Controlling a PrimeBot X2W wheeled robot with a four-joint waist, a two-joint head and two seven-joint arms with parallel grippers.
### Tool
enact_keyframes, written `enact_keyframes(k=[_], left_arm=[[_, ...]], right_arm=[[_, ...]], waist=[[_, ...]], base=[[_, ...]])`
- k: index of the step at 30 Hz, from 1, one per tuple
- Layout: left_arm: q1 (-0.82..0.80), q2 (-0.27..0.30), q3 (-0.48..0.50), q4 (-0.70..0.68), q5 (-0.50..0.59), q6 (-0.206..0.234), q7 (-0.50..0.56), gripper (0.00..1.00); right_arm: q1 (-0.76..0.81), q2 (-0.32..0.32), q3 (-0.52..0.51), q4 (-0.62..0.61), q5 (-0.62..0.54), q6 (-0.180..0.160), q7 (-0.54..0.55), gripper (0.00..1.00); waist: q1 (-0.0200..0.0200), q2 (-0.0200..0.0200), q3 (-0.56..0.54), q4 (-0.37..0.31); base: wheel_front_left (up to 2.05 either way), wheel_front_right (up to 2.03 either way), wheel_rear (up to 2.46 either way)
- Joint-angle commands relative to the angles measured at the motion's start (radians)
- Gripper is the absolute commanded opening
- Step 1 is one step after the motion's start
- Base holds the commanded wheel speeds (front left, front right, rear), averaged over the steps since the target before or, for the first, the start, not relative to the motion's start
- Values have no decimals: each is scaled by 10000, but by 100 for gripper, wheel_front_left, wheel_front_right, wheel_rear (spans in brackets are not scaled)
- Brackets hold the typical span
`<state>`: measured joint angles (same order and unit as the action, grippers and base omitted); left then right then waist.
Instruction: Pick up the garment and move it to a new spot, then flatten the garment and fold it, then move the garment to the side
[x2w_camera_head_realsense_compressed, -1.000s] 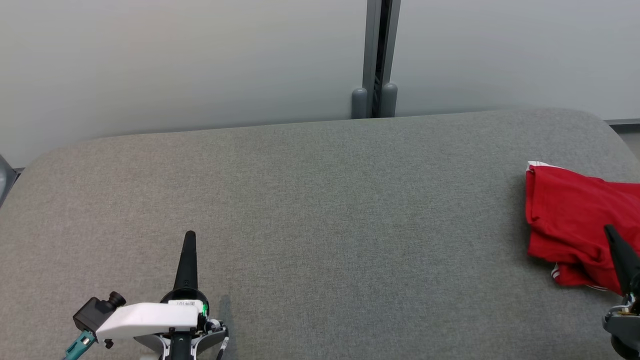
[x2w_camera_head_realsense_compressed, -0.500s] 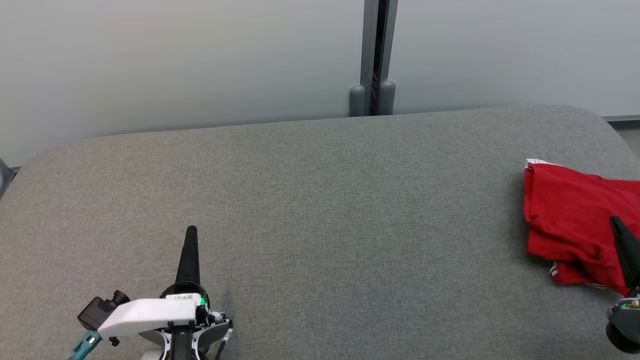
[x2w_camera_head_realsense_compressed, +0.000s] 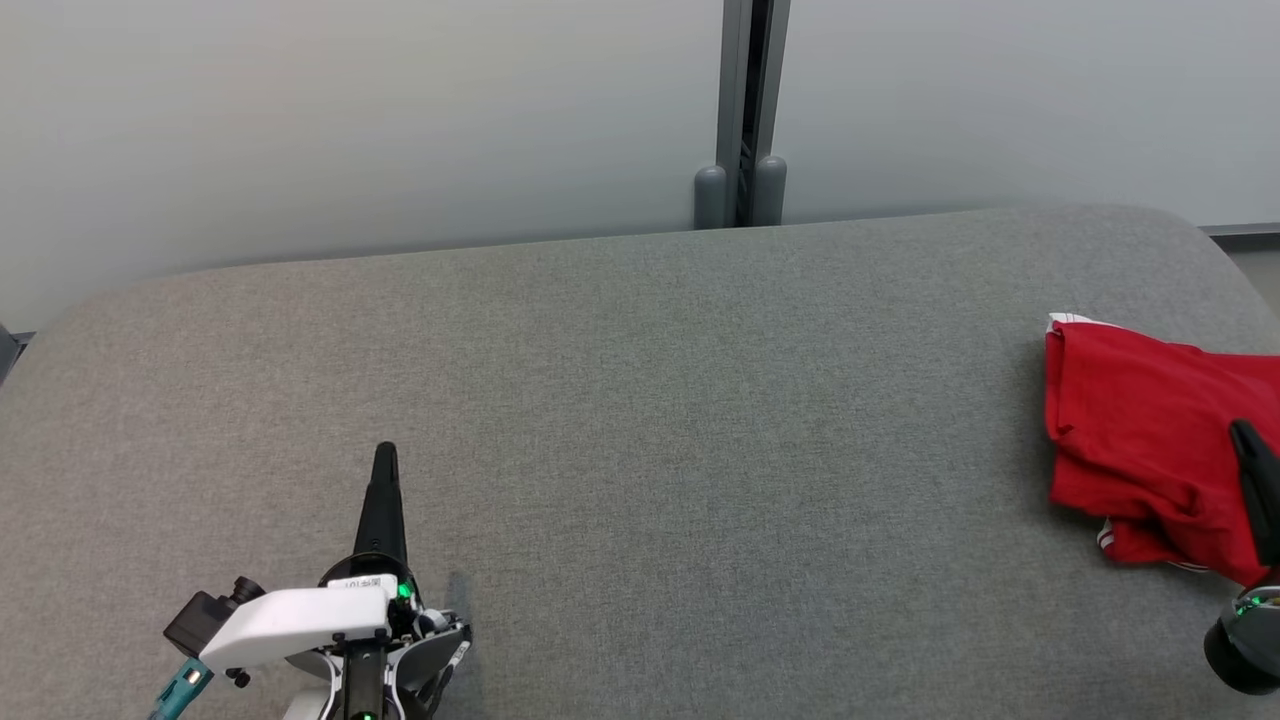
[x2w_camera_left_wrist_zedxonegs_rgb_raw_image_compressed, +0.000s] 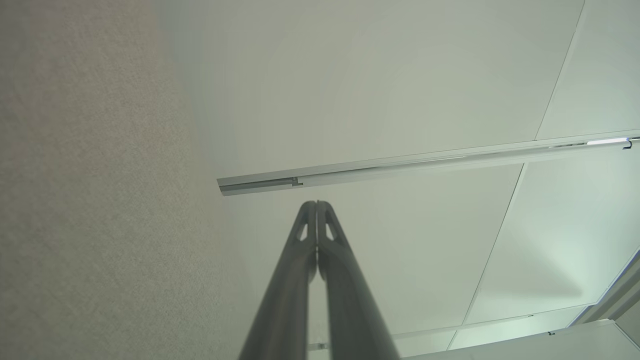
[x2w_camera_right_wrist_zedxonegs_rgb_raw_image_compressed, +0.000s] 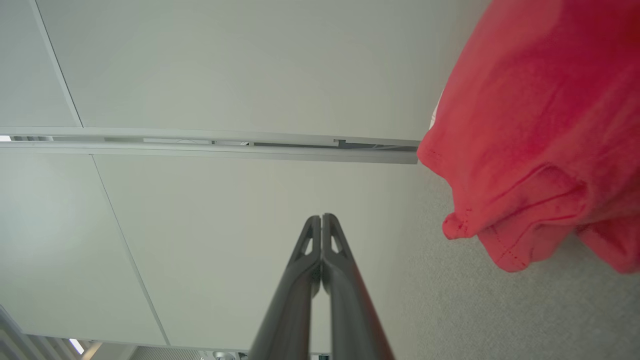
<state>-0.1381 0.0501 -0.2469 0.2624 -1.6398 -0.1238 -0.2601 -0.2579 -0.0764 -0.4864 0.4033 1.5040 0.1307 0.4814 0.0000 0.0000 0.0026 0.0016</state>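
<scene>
The red garment (x2w_camera_head_realsense_compressed: 1140, 440) with white trim lies folded at the right end of the grey padded table (x2w_camera_head_realsense_compressed: 650, 400), running off the head view's right edge. In the right wrist view the garment (x2w_camera_right_wrist_zedxonegs_rgb_raw_image_compressed: 535, 145) is at the upper right. My right gripper (x2w_camera_head_realsense_compressed: 1243, 430) is shut and empty, hovering over the garment's near right part; its fingers (x2w_camera_right_wrist_zedxonegs_rgb_raw_image_compressed: 320, 222) are pressed together. Low at the left of the table my left gripper (x2w_camera_head_realsense_compressed: 385, 452) points away from me, shut with nothing in it; its fingertips (x2w_camera_left_wrist_zedxonegs_rgb_raw_image_compressed: 316, 206) meet against the pale wall.
A pale wall with a grey vertical post (x2w_camera_head_realsense_compressed: 745, 110) stands behind the table. The table's far edge is rounded at both corners. Wide bare grey fabric lies between the two grippers.
The head view has shifted slightly, so the scene sits a little higher. Both grippers stay shut; the right gripper has drifted toward the view's right edge over the garment.
</scene>
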Motion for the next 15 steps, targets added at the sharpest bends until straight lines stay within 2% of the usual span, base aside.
enact_keyframes(k=[1,15], left_arm=[[-200,6,-3,16,-185,-109,-29,0],[-188,2,1,16,-210,-101,-28,0]], right_arm=[[-142,-90,-89,55,182,0,81,0],[-127,-119,-39,73,288,0,58,0]], waist=[[0,0,6,-5],[0,0,13,-11]], base=[[0,0,0],[0,0,0]])
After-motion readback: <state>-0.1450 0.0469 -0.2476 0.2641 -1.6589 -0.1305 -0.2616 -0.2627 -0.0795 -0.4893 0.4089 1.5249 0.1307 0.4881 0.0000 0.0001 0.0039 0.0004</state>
